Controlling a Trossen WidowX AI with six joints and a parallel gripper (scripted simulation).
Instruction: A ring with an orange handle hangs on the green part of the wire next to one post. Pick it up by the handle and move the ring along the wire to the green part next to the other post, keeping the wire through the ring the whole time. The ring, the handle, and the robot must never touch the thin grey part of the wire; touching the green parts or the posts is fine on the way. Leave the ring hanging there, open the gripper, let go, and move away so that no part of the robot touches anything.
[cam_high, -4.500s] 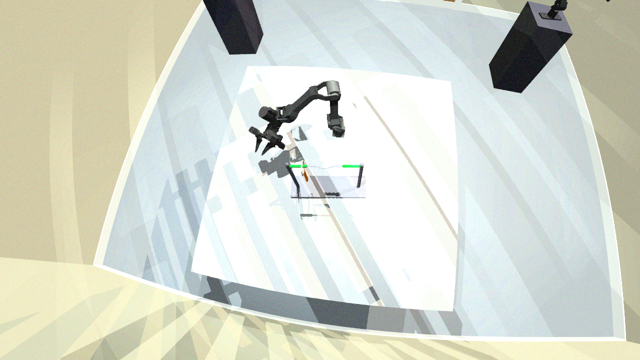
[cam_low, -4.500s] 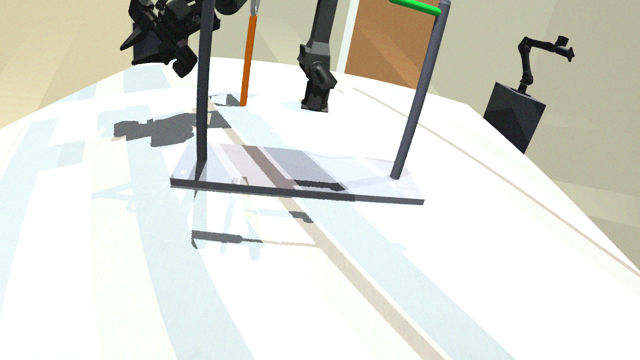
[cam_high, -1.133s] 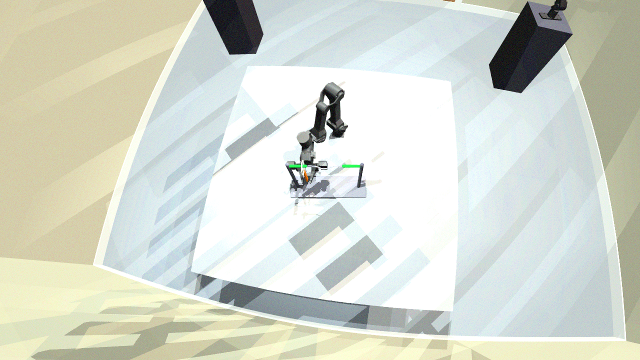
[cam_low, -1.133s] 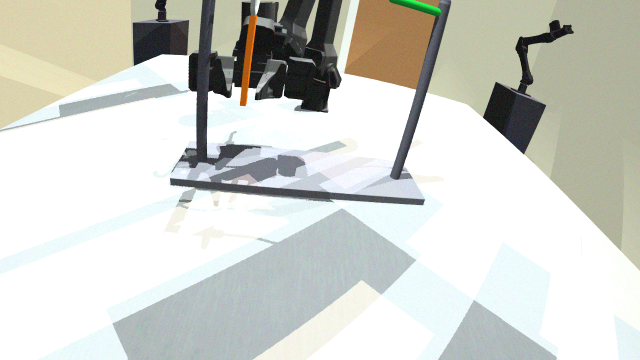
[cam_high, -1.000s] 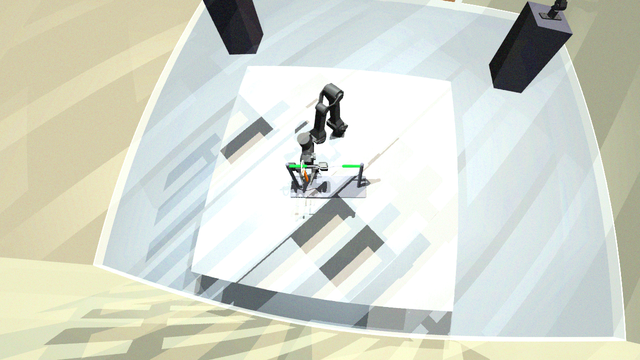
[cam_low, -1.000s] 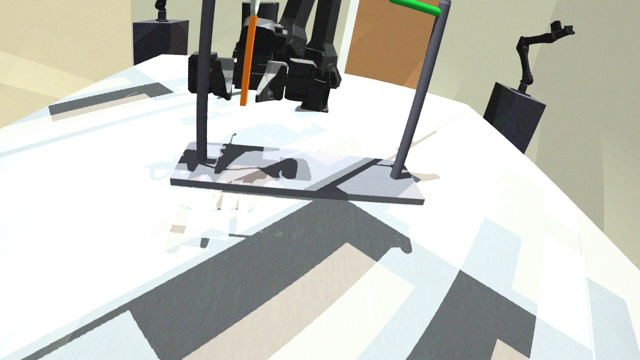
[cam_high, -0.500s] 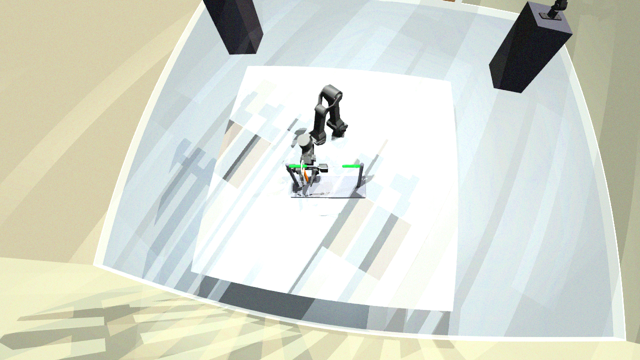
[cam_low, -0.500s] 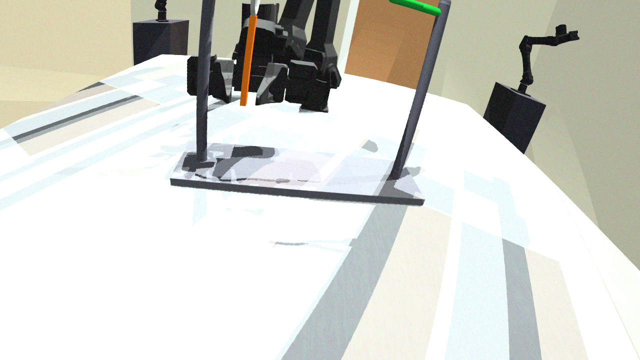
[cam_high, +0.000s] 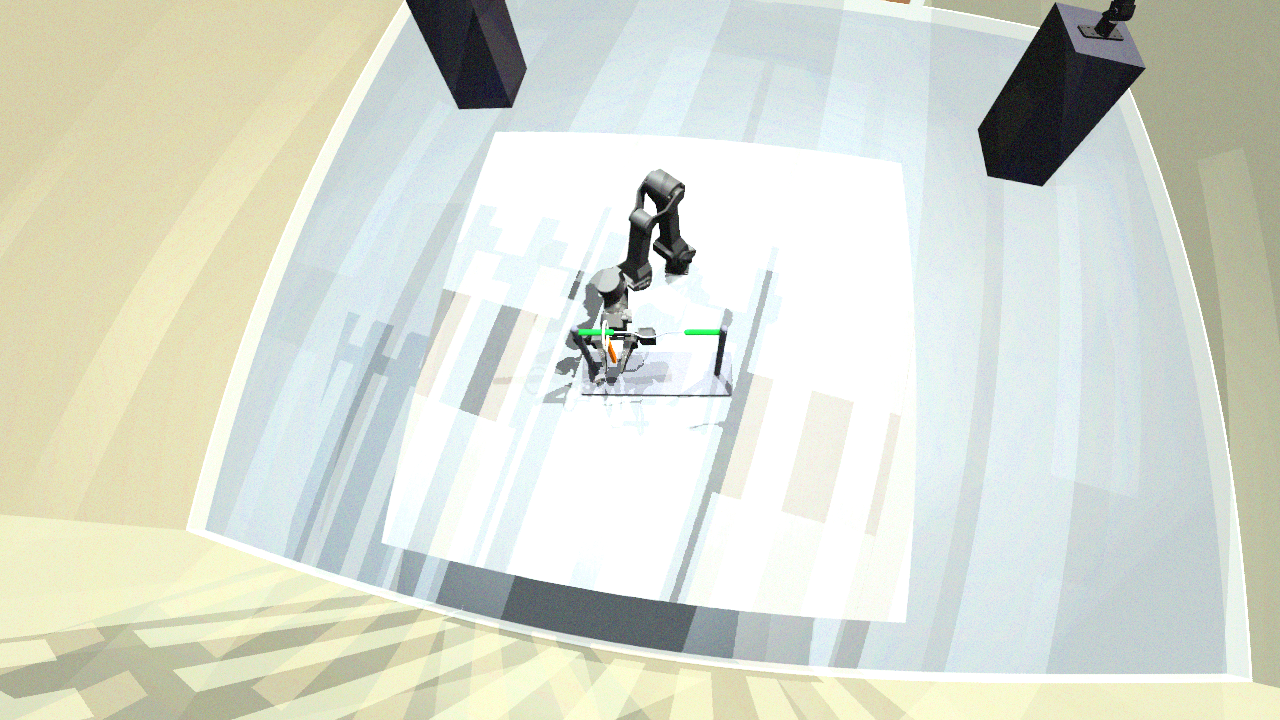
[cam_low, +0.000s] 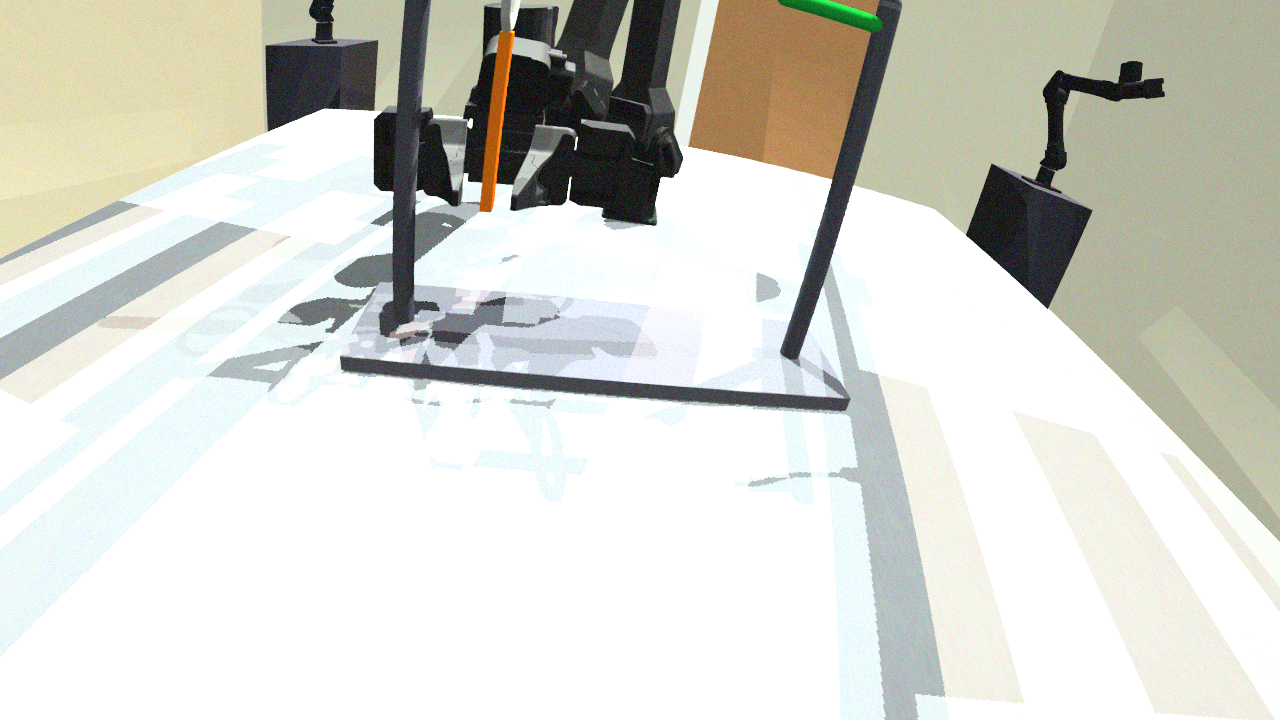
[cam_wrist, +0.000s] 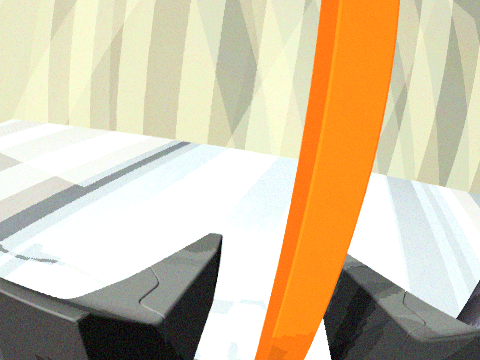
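Note:
The orange handle (cam_high: 611, 351) (cam_low: 494, 125) (cam_wrist: 330, 165) hangs down from the white ring (cam_high: 607, 336) (cam_low: 512, 12), which sits at the inner end of the left green part (cam_high: 590, 332) of the wire, near the left post (cam_high: 592, 360) (cam_low: 407, 179). My gripper (cam_high: 617, 347) (cam_low: 490, 186) (cam_wrist: 272, 254) is partly open around the lower end of the handle. A gap shows beside the left finger, and the handle is close to the right finger. The other green part (cam_high: 702, 332) (cam_low: 827, 13) joins the right post (cam_high: 719, 353) (cam_low: 827, 205). The thin grey wire is barely visible.
The posts stand on a flat grey base plate (cam_high: 680, 386) (cam_low: 626, 380). Dark pedestals (cam_high: 469, 49) (cam_high: 1056, 89) (cam_low: 1029, 232) (cam_low: 317, 76) stand far off at the floor corners. A brown panel (cam_low: 760, 89) is behind the table.

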